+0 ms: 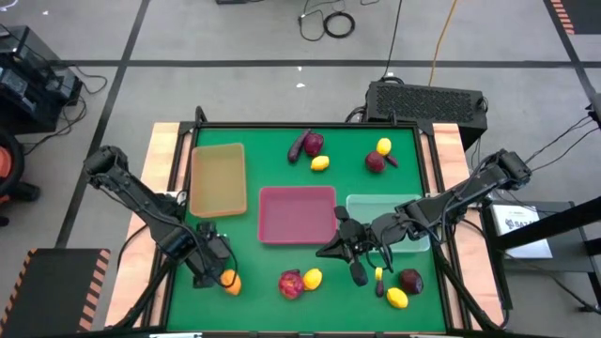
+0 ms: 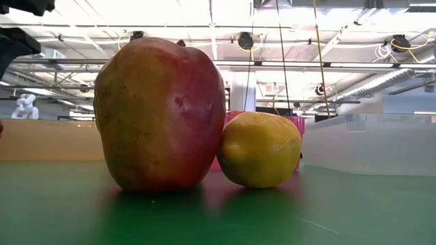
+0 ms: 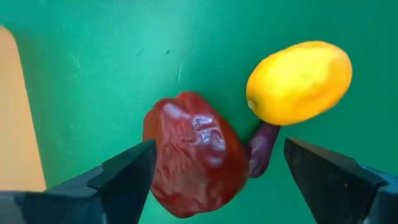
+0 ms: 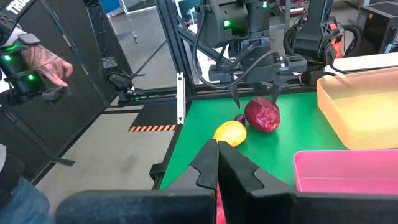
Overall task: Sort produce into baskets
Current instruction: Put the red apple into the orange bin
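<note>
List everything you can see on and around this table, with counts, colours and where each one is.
Table: one, green top.
Tan tray: one, tan, back left.
Pink tray: one, pink-red, centre.
Clear tray: one, pale green, right of the pink tray, partly under the right arm.
Red fruits: five, dark red, two at back, three at front.
Lemons: at least four, yellow, one near each red fruit.
Eggplant pieces: at least two, dark purple, back and front centre.
Person's hand: one, off the table.
Left gripper: fingers open, above the front-left red fruit.
Right gripper: fingers shut, in front of the clear tray.
</note>
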You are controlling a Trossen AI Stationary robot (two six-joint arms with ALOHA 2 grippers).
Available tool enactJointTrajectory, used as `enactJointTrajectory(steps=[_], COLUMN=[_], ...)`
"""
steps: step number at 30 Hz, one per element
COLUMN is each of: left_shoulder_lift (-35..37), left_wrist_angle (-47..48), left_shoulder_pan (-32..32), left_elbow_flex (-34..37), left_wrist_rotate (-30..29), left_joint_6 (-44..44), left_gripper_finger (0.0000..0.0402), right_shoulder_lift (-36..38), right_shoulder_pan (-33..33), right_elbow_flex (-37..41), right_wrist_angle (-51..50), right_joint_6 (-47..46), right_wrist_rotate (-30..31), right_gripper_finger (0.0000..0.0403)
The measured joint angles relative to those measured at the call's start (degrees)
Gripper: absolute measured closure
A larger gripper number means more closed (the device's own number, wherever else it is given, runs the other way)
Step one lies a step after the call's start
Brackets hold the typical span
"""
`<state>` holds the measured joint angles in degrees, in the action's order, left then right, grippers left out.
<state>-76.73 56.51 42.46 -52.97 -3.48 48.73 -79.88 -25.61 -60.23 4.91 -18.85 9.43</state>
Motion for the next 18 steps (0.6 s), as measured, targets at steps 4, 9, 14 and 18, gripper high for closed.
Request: enactJointTrajectory(steps=[4,9,14,18], left_shoulder_lift=[0.0,0.0,0.2,0.3], left_wrist_angle=[-0.3,-2.4,-4.3,-6.1], left_shoulder_pan=[-0.5,-0.7,-0.7,-0.7], left_elbow_flex=[1.5,5.4,8.2,10.2], left_wrist_rotate=[1.6,5.2,4.7,3.9], left_joint_6=[8.0,15.1,17.0,17.0], left_gripper_finger=[0.0045,0.0045,0.0045,0.0045], right_shoulder_lift=[0.0,0.0,0.0,0.0], right_shoulder_pan=[0.0,0.0,0.0,0.0], right_elbow_flex=[0.0,0.0,0.0,0.0], right_wrist_angle=[0.0,0.0,0.0,0.0], right_joint_6=[0.4,1.6,1.7,1.7], right_wrist_rotate=[0.0,0.0,0.0,0.0], right_gripper_finger=[0.0403,0.0403,0.0403,0.0403])
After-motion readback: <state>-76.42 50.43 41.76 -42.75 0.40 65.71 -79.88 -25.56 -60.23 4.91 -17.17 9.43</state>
